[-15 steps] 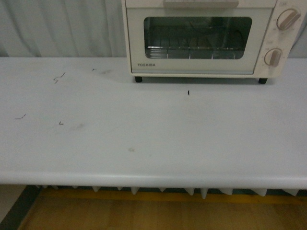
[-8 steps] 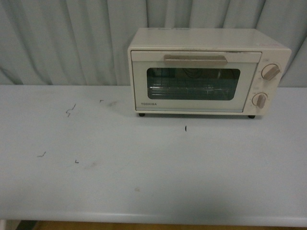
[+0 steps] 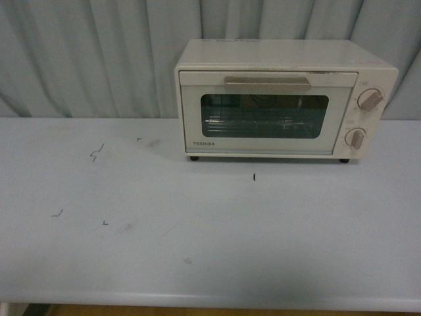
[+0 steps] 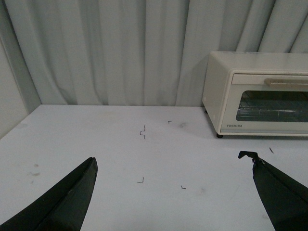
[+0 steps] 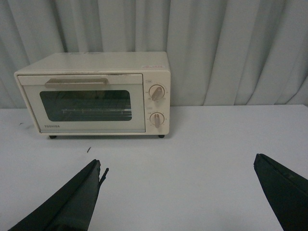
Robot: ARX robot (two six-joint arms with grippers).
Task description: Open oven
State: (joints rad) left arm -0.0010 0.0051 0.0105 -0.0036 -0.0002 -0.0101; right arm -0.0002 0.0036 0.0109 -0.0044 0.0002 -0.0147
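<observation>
Front view: the oven (image 3: 286,99) stands shut at the table's (image 3: 197,250) far side, right of centre, its bar handle (image 3: 266,83) level across the door top; no arm shows. Left wrist view: the left gripper (image 4: 169,159) is spread wide and empty, oven well ahead, partly cropped. Right wrist view: the right gripper (image 5: 178,161) gapes likewise, touching nothing, whole oven ahead (likely the nearer arm).

In the left wrist view the toaster oven (image 4: 255,94) is cut off by the picture's edge, and only a part of its door (image 4: 272,103) shows. What is printed around its two knobs (image 3: 371,99), and the dark marks (image 3: 97,153) toward the left edge of the table (image 3: 263,250), are too small to make out.
</observation>
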